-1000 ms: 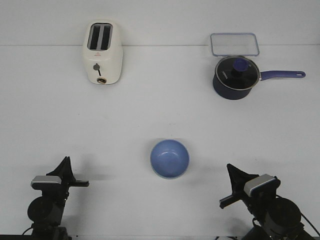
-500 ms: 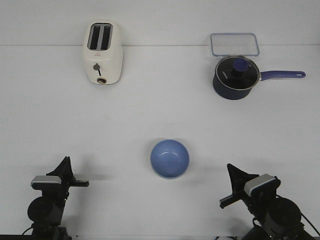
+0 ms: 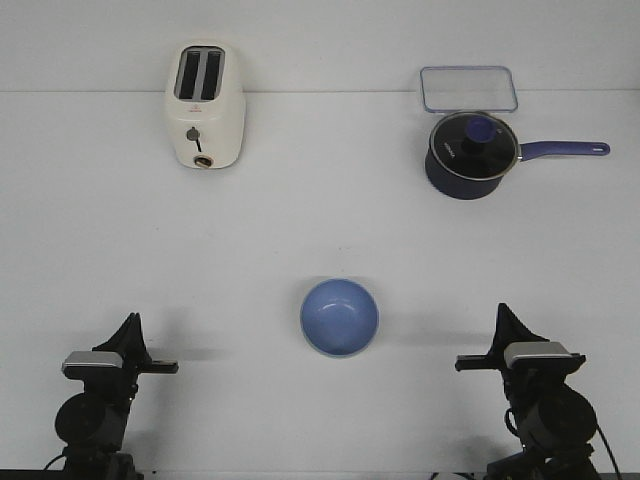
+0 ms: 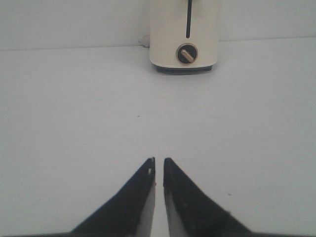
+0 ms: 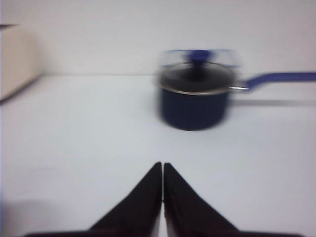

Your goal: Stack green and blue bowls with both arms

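Observation:
The blue bowl (image 3: 340, 316) sits upright on the white table, near the front centre, between my two arms. No separate green bowl shows in any view; a thin pale edge lines the blue bowl's near rim. My left gripper (image 3: 130, 320) rests low at the front left, pointing forward, its jaws shut but for a thin gap (image 4: 159, 161) and empty. My right gripper (image 3: 502, 310) is moving at the front right, to the right of the bowl, jaws shut and empty (image 5: 162, 164). The bowl's edge shows at the left edge of the right wrist view.
A cream toaster (image 3: 205, 105) stands at the back left, straight ahead of the left gripper (image 4: 183, 34). A dark navy saucepan (image 3: 470, 155) with glass lid and long handle stands at the back right (image 5: 195, 96), with a clear lidded container (image 3: 469, 88) behind it.
My right arm has turned and shifted to the right; its gripper now points straight forward instead of angling toward the bowl. The left arm and bowl have not moved.

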